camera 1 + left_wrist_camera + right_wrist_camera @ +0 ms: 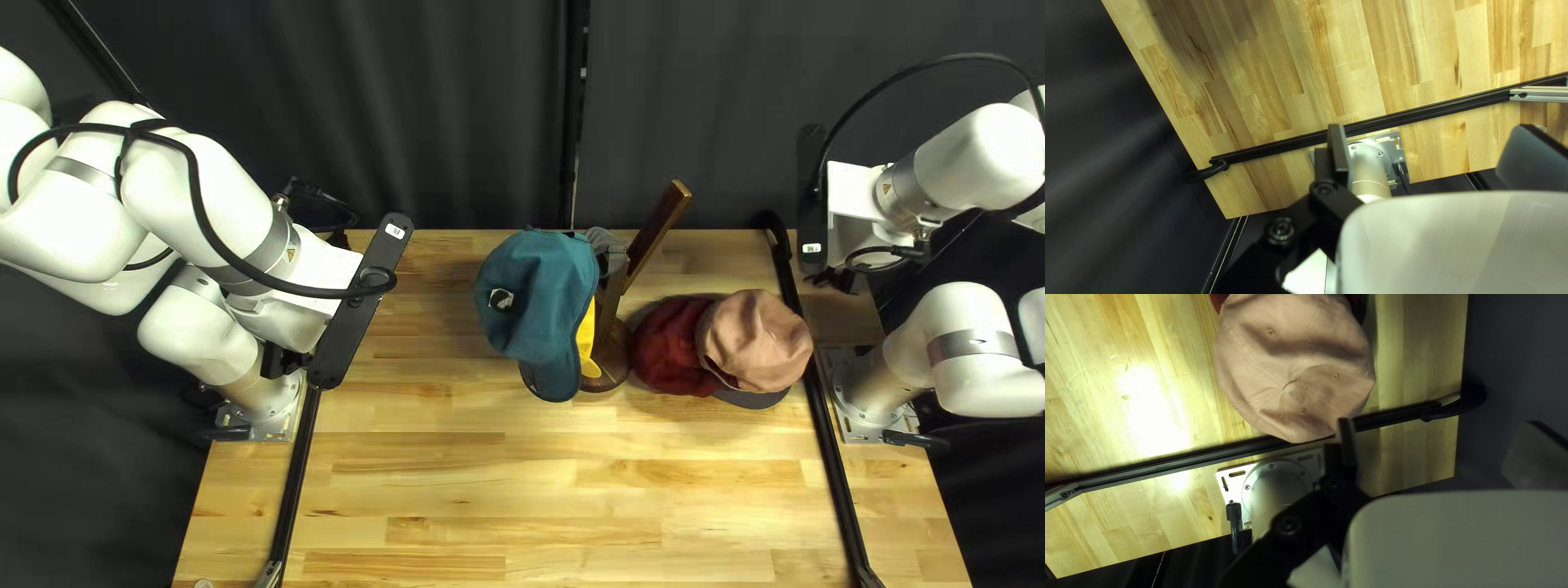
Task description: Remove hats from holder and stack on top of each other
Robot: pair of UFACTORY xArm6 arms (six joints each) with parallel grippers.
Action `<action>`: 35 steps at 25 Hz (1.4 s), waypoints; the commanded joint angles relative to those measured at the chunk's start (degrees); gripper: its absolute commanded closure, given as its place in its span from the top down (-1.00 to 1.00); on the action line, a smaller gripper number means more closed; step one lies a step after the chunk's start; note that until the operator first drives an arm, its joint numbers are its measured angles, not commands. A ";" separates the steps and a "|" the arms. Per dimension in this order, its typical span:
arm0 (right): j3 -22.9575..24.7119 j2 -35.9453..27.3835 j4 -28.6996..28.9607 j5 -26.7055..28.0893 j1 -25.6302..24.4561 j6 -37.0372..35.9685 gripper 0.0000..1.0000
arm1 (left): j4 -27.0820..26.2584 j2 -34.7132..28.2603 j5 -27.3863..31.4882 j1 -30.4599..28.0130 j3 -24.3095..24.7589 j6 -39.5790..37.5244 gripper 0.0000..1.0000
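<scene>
A wooden hat holder [651, 229] leans at the middle of the table's far part. A teal cap [535, 298] hangs on it over a yellow cap [587, 341], and a grey cap [606, 242] shows behind them. To the holder's right a pink cap [755, 339] lies on top of a red cap [665, 347] on the table. My right gripper [1439, 445] is open and holds nothing; it hovers near the table's far right corner. My left gripper [1433, 151] is open and holds nothing, above its own base at the table's left edge, far from the hats.
Black rails [820, 441] [298, 457] run along both sides of the wooden table [506, 490]. The arm bases [865, 400] [253, 408] stand outside them. A dark curtain hangs behind the far edge.
</scene>
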 commanded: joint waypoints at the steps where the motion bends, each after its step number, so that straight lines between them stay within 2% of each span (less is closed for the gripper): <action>1: -3.62 2.78 0.90 -0.73 -1.10 -2.08 1.00 | 0.00 0.00 0.00 0.00 0.00 0.00 1.00; 9: -19.59 15.40 0.76 -0.39 1.20 -4.77 1.00 | 0.00 0.00 0.00 0.00 0.00 0.00 1.00; 15: -27.55 23.55 0.13 -1.87 5.14 -5.13 1.00 | 0.00 0.00 0.00 0.00 0.00 0.00 1.00; 23: -30.60 29.61 1.43 -5.96 5.82 -7.74 1.00 | 0.00 0.00 0.00 0.00 0.00 0.00 1.00; 27: -31.93 32.02 2.77 -8.01 4.08 -11.36 1.00 | 0.00 0.00 0.00 0.00 0.00 0.00 1.00; 31: -32.95 31.79 5.76 -8.51 0.36 -16.74 1.00 | 0.00 0.00 0.00 0.00 0.00 0.00 1.00; 35: -33.36 30.50 6.56 -7.59 0.09 -18.29 1.00 | 0.00 0.00 0.00 0.00 0.00 0.00 1.00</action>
